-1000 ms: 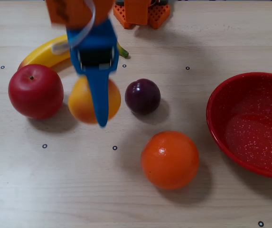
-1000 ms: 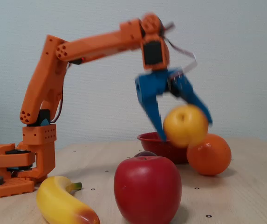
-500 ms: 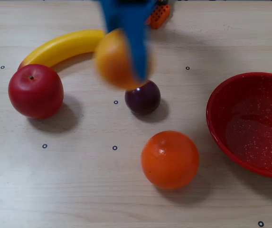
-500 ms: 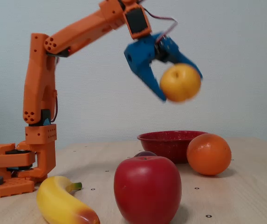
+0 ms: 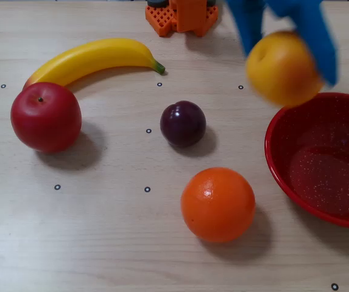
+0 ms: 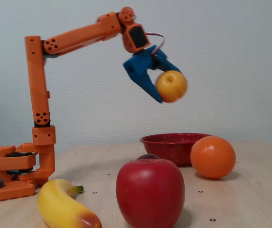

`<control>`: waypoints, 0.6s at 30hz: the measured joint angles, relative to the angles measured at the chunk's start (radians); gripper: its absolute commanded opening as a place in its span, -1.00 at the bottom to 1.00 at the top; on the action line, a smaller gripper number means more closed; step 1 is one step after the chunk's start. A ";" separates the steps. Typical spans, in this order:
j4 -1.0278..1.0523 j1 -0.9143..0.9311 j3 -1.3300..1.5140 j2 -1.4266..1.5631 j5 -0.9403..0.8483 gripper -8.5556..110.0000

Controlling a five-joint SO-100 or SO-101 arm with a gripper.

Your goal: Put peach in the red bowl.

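The blue gripper (image 6: 166,92) is clenching the peach (image 6: 171,86) between its two fingers and holding it high in the air, well above the table (image 5: 101,243). In the fixed view from above, the peach (image 5: 282,68) is showing just beside the upper left rim of the red bowl (image 5: 323,158), blurred, with a blue finger (image 5: 317,36) crossing its right side and another at its upper left. In the side fixed view it is hanging above the red bowl (image 6: 173,145), clear of it. The peach is round, so it is showing no long axis, and its stem dimple can be made out in the side view, pointing toward the camera and slightly up. The fingers are slanting down and to the right in the side view. Counting the fruit: one peach, one orange (image 5: 217,204) in front of the bowl's left side, one dark plum (image 5: 183,123) near the middle of the table, one red apple (image 5: 45,115) at the left, and one banana (image 5: 92,58) lying curved just behind the apple, its stem end pointing right. There is one bowl, resting upright with nothing inside it, and one orange arm (image 6: 74,38).
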 measured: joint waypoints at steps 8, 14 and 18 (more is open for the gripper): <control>-0.077 -0.190 0.201 0.135 0.043 -0.86; -0.101 -0.273 0.261 0.135 0.043 -0.86; -0.141 -0.281 0.261 0.057 0.041 -0.86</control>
